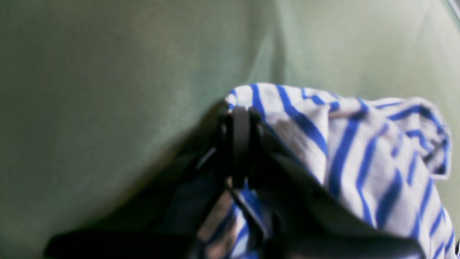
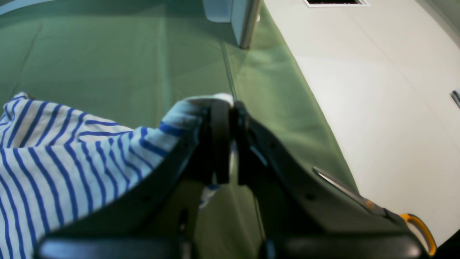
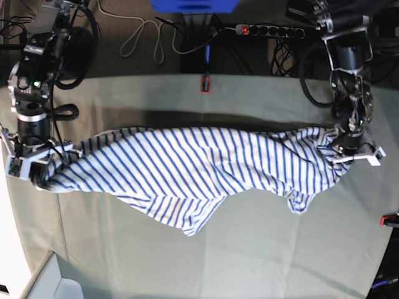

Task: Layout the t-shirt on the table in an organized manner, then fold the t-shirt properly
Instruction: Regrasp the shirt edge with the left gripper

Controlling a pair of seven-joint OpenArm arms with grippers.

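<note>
The t-shirt [image 3: 187, 168], white with thin blue stripes, is stretched sideways between my two grippers over the table [image 3: 249, 249], its middle sagging onto the cloth. At the right of the base view my left gripper [image 3: 341, 149] is shut on one end of the t-shirt. The left wrist view shows those jaws [image 1: 240, 118] pressed together with striped fabric [image 1: 359, 151] bunched beside them. At the left of the base view my right gripper [image 3: 40, 174] is shut on the other end. The right wrist view shows it [image 2: 224, 108] pinching a white edge of the t-shirt [image 2: 54, 158].
Orange-handled scissors [image 2: 373, 207] lie at the table's edge beside my right gripper. Red clamps sit at the far edge [image 3: 206, 82] and the right edge [image 3: 389, 219]. A power strip [image 3: 268, 29] and cables lie beyond the table. A white box [image 3: 56, 283] stands at the lower left.
</note>
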